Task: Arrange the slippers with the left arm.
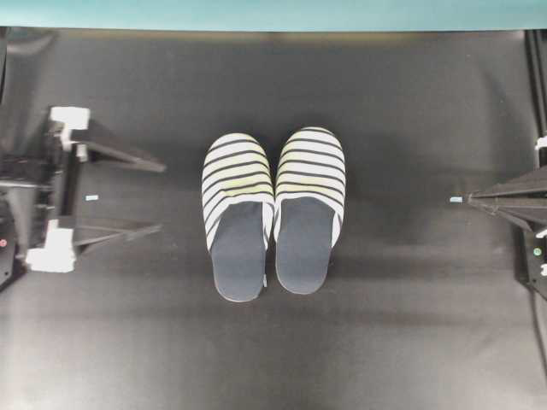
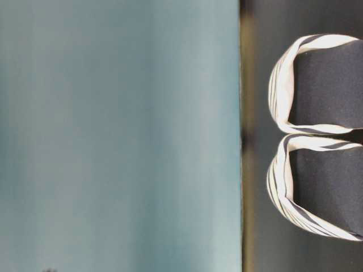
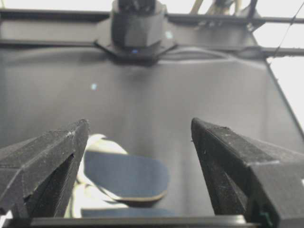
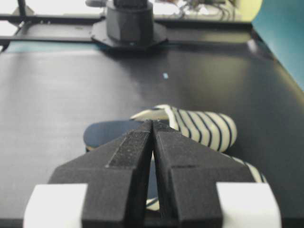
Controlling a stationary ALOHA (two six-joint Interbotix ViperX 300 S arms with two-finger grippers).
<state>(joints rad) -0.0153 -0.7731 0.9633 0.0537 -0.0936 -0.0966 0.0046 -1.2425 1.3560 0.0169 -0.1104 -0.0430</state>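
Overhead exterior view: the slippers [image 1: 273, 213] are seen side by side mid-surface, touching, long axes running toward the far edge — crosswise to the left gripper [image 1: 158, 195]. That gripper is spread wide, empty, well apart. The right gripper [image 1: 472, 198] is clenched, equally distant.

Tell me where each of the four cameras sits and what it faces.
Overhead: straight down on the slippers, open left pincer, shut right pincer.
Table-level: turned sideways, low, facing the slippers' heel ends; no robot.
Left wrist: between its fingers, toward the opposite arm's base.
Right wrist: over shut fingers.
All four share the slippers.
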